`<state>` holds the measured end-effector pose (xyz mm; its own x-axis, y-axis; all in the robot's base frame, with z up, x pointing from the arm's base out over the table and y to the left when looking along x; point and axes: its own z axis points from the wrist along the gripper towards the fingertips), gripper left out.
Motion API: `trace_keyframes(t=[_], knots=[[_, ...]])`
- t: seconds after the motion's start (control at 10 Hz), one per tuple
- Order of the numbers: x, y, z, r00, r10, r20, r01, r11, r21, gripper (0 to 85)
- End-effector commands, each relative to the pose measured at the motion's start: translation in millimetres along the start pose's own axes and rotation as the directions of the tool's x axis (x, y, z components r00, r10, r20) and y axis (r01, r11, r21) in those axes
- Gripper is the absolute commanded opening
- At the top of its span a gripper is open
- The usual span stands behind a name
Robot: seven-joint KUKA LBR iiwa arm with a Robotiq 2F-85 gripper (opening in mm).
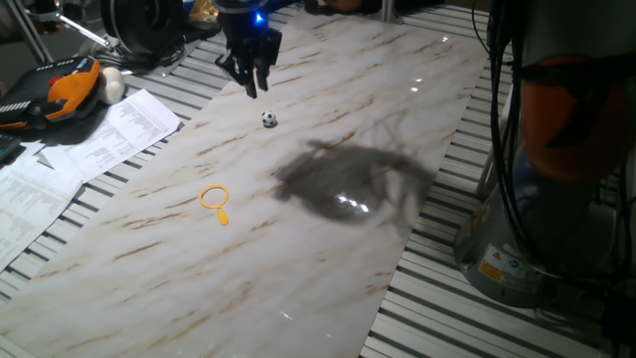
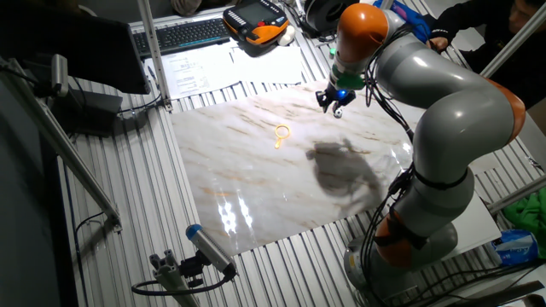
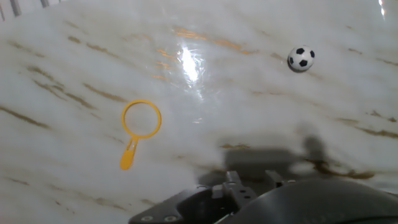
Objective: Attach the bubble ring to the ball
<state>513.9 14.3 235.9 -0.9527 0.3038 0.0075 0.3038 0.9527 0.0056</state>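
Marble-patterned board (image 1: pixel 328 249) covered the slatted work table, with papers (image 1: pixel 94 139) and an orange-and-black handheld controller (image 1: pixel 60 91) off its far-left edge in one fixed view. Gripper (image 1: pixel 251 72) hung above the board near its far edge, carrying nothing; its fingers pointed down and appeared close together, though their exact gap could not be confirmed from any view. Ball (image 1: pixel 269 119) rested on the board just below the fingertips in that view, at about 5 o'clock from them, apart from the tool. Bubble ring (image 1: pixel 216 202) lay flat on the board, well apart from the ball at roughly 7 o'clock of it, handle trailing toward the near edge. In the hand view, bubble ring (image 3: pixel 139 127) sat centre-left and ball (image 3: pixel 301 59) at upper right. Assessment: no attachment had yet been made. Recommended practice: grasp the ring by its straight handle, keeping the loop unobstructed, then lower the loop squarely over the ball; a glancing contact would likely set the ball rolling.
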Motion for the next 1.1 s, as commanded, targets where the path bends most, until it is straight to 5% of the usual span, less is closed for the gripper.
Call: trace_keyframes(t=[0.0,0.2,0.4,0.7,1.0], knots=[[1.5,5.5,1.1,0.968,0.25,0.004,-0.249,0.968,-0.002,0.0],[5.6,19.1,4.3,0.96,0.281,0.008,-0.281,0.96,-0.002,0.0],[6.9,21.1,4.9,0.951,0.309,-0.022,-0.31,0.95,-0.045,0.0],[6.4,21.2,6.0,0.919,0.394,0.03,-0.395,0.919,0.007,0.0],[6.7,21.0,5.0,0.895,0.446,0.027,-0.446,0.895,-0.003,0.0]])
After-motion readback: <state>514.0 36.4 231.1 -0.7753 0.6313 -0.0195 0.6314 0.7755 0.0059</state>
